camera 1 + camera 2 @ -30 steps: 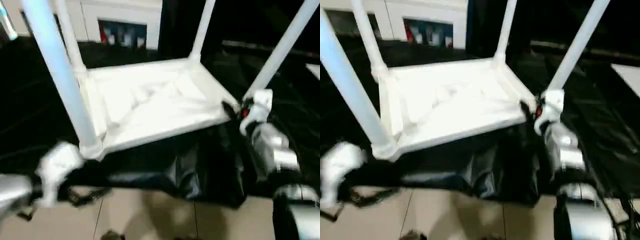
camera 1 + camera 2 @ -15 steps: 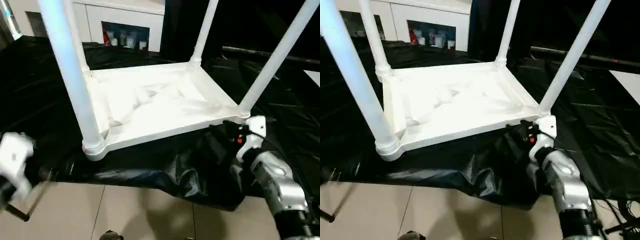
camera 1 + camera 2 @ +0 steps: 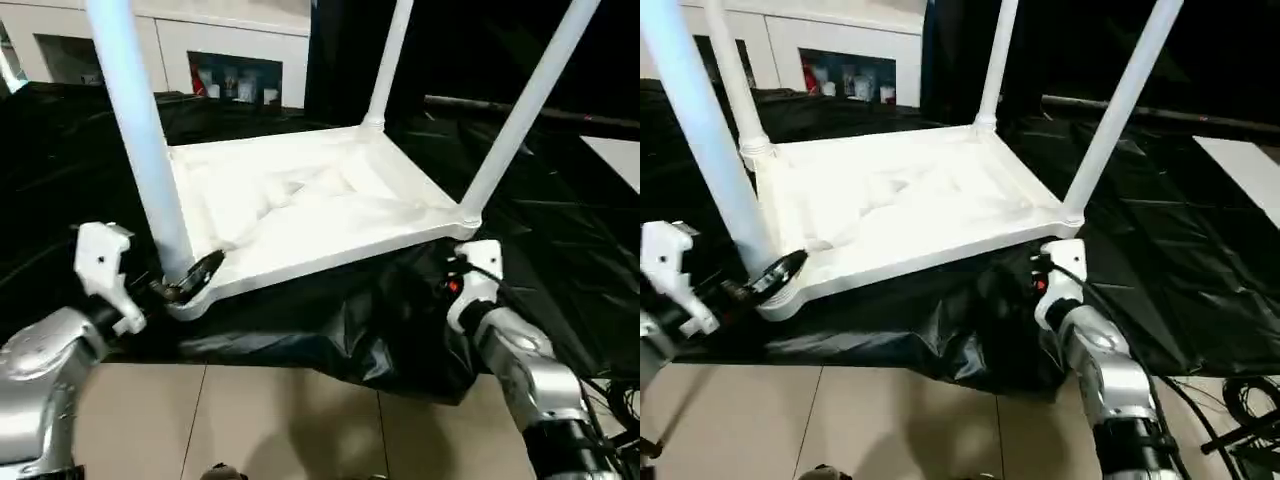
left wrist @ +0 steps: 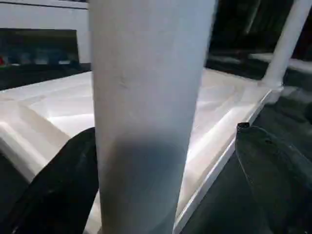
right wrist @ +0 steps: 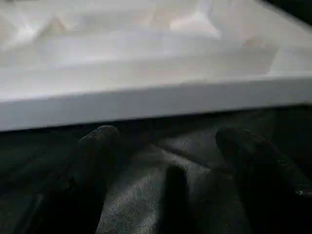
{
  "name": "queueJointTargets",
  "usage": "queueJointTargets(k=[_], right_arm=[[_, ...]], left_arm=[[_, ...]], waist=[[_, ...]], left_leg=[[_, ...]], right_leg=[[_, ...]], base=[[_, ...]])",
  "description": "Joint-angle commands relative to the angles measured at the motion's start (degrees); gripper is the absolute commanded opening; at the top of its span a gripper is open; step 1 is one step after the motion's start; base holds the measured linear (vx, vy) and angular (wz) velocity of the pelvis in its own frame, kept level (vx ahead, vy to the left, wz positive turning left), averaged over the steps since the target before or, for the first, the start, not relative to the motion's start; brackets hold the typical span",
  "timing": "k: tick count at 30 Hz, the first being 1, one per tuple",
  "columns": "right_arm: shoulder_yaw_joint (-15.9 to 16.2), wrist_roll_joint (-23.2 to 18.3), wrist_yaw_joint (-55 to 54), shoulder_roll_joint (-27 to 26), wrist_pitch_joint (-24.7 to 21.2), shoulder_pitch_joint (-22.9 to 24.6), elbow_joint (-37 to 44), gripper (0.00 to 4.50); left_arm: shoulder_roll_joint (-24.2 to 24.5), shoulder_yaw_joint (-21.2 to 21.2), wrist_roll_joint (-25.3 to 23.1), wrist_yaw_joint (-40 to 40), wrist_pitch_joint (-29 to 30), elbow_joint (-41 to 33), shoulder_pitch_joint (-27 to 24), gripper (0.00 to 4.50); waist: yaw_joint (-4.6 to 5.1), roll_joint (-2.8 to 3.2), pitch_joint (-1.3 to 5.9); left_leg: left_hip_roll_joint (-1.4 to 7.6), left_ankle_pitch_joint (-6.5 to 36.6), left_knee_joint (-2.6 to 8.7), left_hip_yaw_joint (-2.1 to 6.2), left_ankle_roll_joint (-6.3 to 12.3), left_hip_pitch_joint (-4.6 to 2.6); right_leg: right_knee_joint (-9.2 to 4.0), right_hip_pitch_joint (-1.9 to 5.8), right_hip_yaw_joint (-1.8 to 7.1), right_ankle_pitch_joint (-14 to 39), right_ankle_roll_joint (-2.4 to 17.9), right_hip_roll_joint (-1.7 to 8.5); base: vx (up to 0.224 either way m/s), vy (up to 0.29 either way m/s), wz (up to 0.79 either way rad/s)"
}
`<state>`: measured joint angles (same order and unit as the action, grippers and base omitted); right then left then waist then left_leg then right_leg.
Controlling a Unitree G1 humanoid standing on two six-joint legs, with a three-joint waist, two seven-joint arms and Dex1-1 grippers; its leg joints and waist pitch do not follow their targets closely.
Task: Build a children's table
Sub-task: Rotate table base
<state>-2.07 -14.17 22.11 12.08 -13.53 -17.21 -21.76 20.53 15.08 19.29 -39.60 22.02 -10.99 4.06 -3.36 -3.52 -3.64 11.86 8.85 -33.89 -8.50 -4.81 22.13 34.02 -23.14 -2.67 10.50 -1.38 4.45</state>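
The children's table lies upside down on the black-draped surface, its ribbed white top (image 3: pixel 300 200) facing up and its legs standing in the corner sockets. My left gripper (image 3: pixel 188 278) is open at the base of the near-left leg (image 3: pixel 140 130). In the left wrist view that leg (image 4: pixel 146 97) stands between the two black fingers (image 4: pixel 53 195). My right gripper (image 3: pixel 452 275) sits open just below the near-right corner, under the near-right leg (image 3: pixel 520 110). Its fingers (image 5: pixel 97 161) hover over the black cloth with nothing between them, and the top's rim (image 5: pixel 146 105) is just ahead.
The black drape (image 3: pixel 400 330) bunches and hangs over the front edge between my arms. Pale floor tiles (image 3: pixel 280 420) lie below it. A white cabinet (image 3: pixel 230 40) stands behind the work surface. Cables (image 3: pixel 1250 400) lie on the floor at the right.
The camera has shifted. My left arm has risen from low at the left to the near-left leg's base. My right gripper has dropped back from the near-right corner to just below it.
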Motion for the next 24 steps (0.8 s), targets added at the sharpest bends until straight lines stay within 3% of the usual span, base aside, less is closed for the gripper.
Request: queueJointTargets(k=[1,3,5,7,8,9,11,12,14,15,16,17,18,19,20,21,22,23,24], right_arm=[[0.76,1.42,-0.74,0.01,-0.49,-1.64,-2.86,3.62],[0.92,2.22,-1.69,-0.29,0.04,-3.22,-5.47,3.62],[0.72,2.19,-1.71,-0.76,0.36,-4.87,-7.82,3.62],[0.72,2.94,-1.57,-1.36,1.75,-8.57,-13.37,3.62],[0.87,3.42,-1.4,-1.52,2.4,-10.38,-16.16,3.62],[0.92,3.65,-1.28,-1.61,2.74,-11.3,-17.63,3.62],[1.45,4.53,-0.83,-1.7,3.46,-13.65,-21.37,3.62],[1.66,4.88,-0.67,-1.7,3.81,-14.4,-22.57,3.62],[1.85,5.05,-0.47,-1.89,3.91,-15.21,-23.65,3.62],[2.29,5.31,-0.25,-2.33,4.37,-16.48,-25.18,3.62],[2.33,5.42,-0.09,-2.49,4.84,-17.11,-26.19,3.62],[2.36,5.45,-0.03,-2.62,4.93,-17.35,-26.5,3.62],[2.42,5.56,0.13,-2.98,5.25,-18.04,-27.42,3.62],[2.47,5.75,0.42,-3.52,5.73,-18.94,-28.72,3.62],[2.56,5.82,0.65,-3.93,5.9,-19.4,-29.32,3.62],[2.64,5.91,0.93,-4.39,6.16,-19.85,-29.98,3.62],[2.64,5.98,1.05,-4.55,6.34,-20.06,-30.36,3.62],[2.72,6.04,1.29,-5.11,6.64,-20.45,-31.04,3.62],[2.88,6.13,1.55,-5.95,6.96,-20.94,-31.81,3.62]], left_arm=[[-1.45,-3.95,3.26,-0.66,1.48,-2.13,2.11,4.5],[-2.56,-5.39,6.1,-2.05,2.94,-3.0,3.1,4.5],[-2.94,-6.8,8.26,-3.73,4.38,-3.77,3.8,4.5],[-2.82,-9.67,12.68,-7.81,7.93,-5.9,4.93,4.5],[-2.21,-10.92,14.87,-10.1,10.38,-6.98,5.29,4.5],[-1.88,-11.5,15.87,-11.21,11.72,-7.53,5.47,4.5],[-1.42,-13.37,17.16,-12.98,14.32,-8.75,6.59,4.5],[-1.28,-14.12,17.44,-12.99,14.75,-8.94,7.12,4.5],[-1.79,-15.3,16.65,-12.51,14.52,-8.38,8.2,4.5],[-3.2,-17.39,14.47,-11.13,13.32,-6.39,10.45,4.5],[-3.6,-18.06,13.84,-10.62,13.03,-5.79,11.2,4.5],[-3.96,-18.34,13.41,-10.31,12.81,-5.24,11.69,4.5],[-4.86,-19.12,12.3,-9.56,12.19,-3.82,12.97,4.5],[-5.79,-20.28,11.1,-9.02,11.43,-2.26,14.59,4.5],[-6.34,-21.05,10.5,-8.91,11.06,-1.39,15.59,4.5],[-6.86,-21.89,10.07,-8.89,10.87,-0.72,16.6,4.5],[-6.96,-22.16,10.03,-8.91,10.91,-0.59,16.9,4.5],[-7.8,-22.67,9.86,-8.73,10.63,0.12,18.05,4.5],[-8.92,-23.27,9.55,-8.38,10.08,1.19,19.69,4.5]], waist=[[0.33,1.68,2.91],[0.39,1.8,2.58],[0.53,2.12,2.69],[0.82,2.17,2.65],[0.95,1.88,2.59],[0.88,2.12,2.58],[1.02,1.74,2.33],[1.38,1.66,2.02],[1.88,2.19,1.77],[0.26,3.5,1.57],[-4.7,4.29,1.6],[-3.45,1.6,2.33],[-3.11,-2.69,1.53],[-2.0,-2.04,1.28],[-2.57,-1.35,1.49],[-2.81,-0.16,1.8],[-1.82,0.99,3.85],[-1.16,1.43,3.24],[-0.74,1.24,3.0]], left_leg=[[0.46,37.52,4.97,0.47,-4.26,-2.83],[0.42,39.25,4.99,0.47,-4.11,-3.14],[0.71,41.1,5.49,0.64,-4.05,-3.29],[0.99,42.02,6.48,0.76,-4.21,-2.24],[1.03,42.53,6.45,0.7,-4.32,-2.28],[0.94,43.29,6.32,0.5,-4.52,-2.58],[0.59,42.64,5.63,0.13,-4.29,-3.28],[0.29,41.44,5.32,0.16,-4.11,-3.3],[0.95,43.72,6.66,0.36,-4.17,-2.47],[3.32,49.14,12.34,-0.77,-4.35,2.57],[3.1,50.08,13.96,-5.76,-3.78,4.7],[3.41,44.59,12.07,-5.67,-1.1,2.2],[0.0,25.23,-4.35,-3.98,-2.05,-6.61],[0.15,10.72,-6.6,-0.87,-0.41,-2.0],[-0.15,9.55,-5.11,0.12,-0.94,-0.22],[0.71,15.53,0.09,0.36,-3.56,-1.16],[0.93,17.91,2.35,0.03,-3.89,-3.67],[0.95,16.66,3.01,0.0,-3.79,-2.49],[0.86,16.5,3.58,-0.38,-3.16,-1.76]], right_leg=[[-6.08,0.07,0.19,31.49,5.27,2.01],[-6.44,-0.08,-0.2,32.27,5.37,1.91],[-6.4,0.6,-0.83,30.86,5.19,1.69],[-5.47,1.82,-1.28,28.89,5.53,1.87],[-5.5,1.75,-1.54,29.55,5.42,2.04],[-5.57,1.53,-1.67,31.16,5.4,2.22],[-6.69,0.75,-1.86,34.18,4.9,2.42],[-7.74,0.97,-2.78,37.91,3.26,2.41],[-7.16,2.33,-4.3,37.36,2.57,1.74],[3.41,7.1,-4.19,26.83,4.41,0.17],[9.34,6.47,-3.74,14.42,5.34,-1.19],[9.32,5.56,-0.2,17.37,3.79,-0.44],[-8.37,-5.96,3.11,60.05,-3.21,5.45],[-8.65,-2.48,7.11,71.2,-2.2,9.44],[-7.02,0.12,6.88,67.21,-1.63,9.24],[-4.08,0.24,4.07,51.9,0.21,5.87],[-0.9,-0.28,2.18,25.03,5.72,2.02],[-0.33,0.47,1.72,14.39,8.72,1.33],[-0.75,1.47,1.44,9.7,10.4,1.05]], base=[[0.0,0.0,0.0],[0.0,0.0,0.0],[0.0,0.0,0.0],[0.0,0.0,0.0],[0.0,0.0,0.0],[0.0,0.0,0.0],[0.0,0.0,0.0],[0.0,0.0,0.0],[-0.032,-0.006,-0.06],[-0.113,-0.045,0.05],[-0.113,-0.045,0.05],[-0.022,-0.16,0.2],[0.006,-0.168,0.03],[0.006,-0.168,0.03],[-0.004,-0.059,-0.2],[0.0,0.0,0.0],[0.0,0.0,0.0],[-0.093,-0.015,0.08],[-0.082,0.022,-0.13]])
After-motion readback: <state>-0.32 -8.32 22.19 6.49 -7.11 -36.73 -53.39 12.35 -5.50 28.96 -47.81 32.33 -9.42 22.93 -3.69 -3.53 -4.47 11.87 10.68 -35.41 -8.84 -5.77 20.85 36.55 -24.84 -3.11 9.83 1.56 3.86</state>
